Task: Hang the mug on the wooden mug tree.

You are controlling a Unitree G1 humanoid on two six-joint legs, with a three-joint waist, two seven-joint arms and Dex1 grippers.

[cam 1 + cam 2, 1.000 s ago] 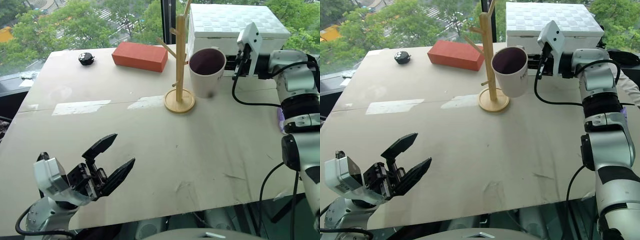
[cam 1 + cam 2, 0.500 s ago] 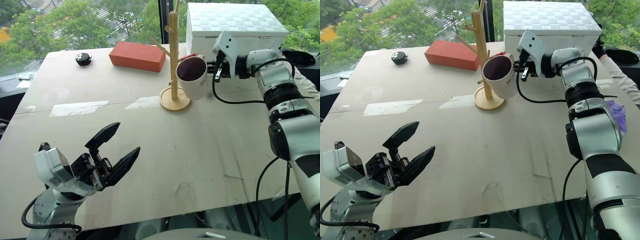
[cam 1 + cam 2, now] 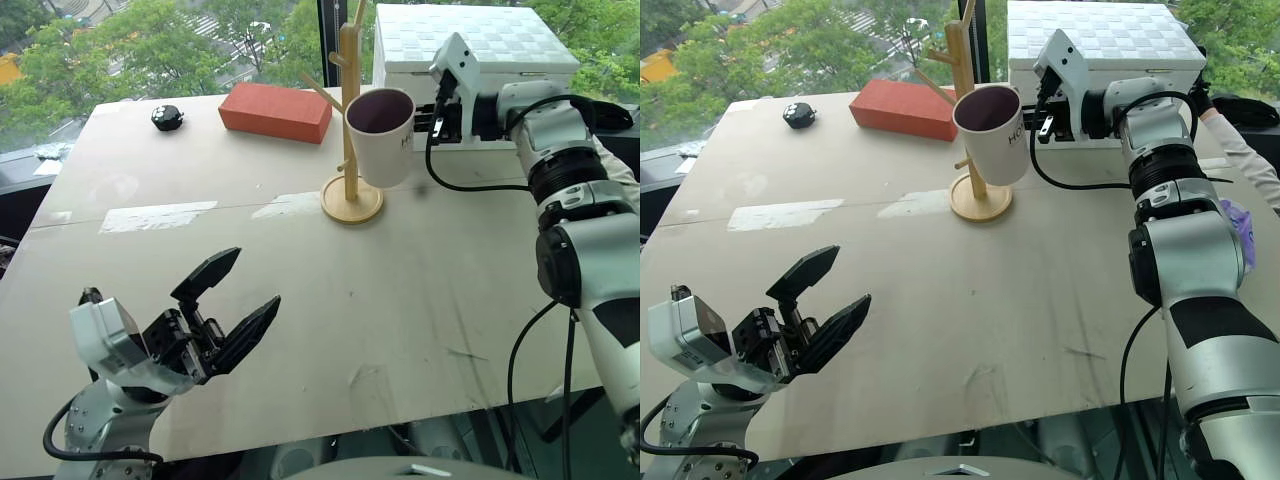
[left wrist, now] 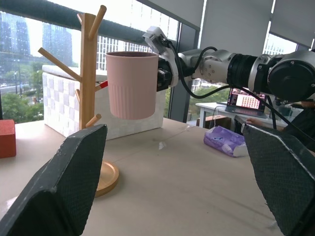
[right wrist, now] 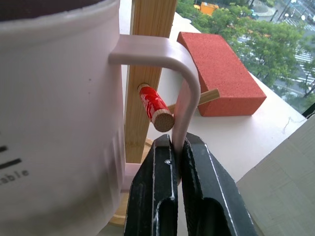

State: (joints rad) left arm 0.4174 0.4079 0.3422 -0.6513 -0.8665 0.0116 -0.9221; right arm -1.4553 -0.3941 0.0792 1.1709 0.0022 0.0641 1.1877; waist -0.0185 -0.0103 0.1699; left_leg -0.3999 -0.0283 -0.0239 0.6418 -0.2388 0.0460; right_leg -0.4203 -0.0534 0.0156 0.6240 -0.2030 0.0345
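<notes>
The mug [image 3: 380,135] hangs in the air, upright, just beside the pole of the wooden mug tree [image 3: 350,120] and clear of the tabletop [image 3: 400,300]. The right gripper [image 5: 179,167] has its jaws clamped tight on the lower leg of the loop handle. In the right wrist view the red-tipped peg [image 5: 155,107] sits right at the handle opening, its end seemingly inside the loop or just at its mouth; I cannot tell which.

The risk is a miss. If the loop is not fully over the peg when the jaws let go, the mug would likely drop onto the tree's disc base or the tabletop. Pushing sideways against the pole could also tip the light tree.

Room is tight behind: the white box [image 3: 470,50] stands close to the right arm, and the red brick [image 3: 278,111] lies beyond the tree. The tabletop in front is free. The left gripper [image 3: 225,315] rests near the front edge, well apart, jaws spread wide and holding nothing.
</notes>
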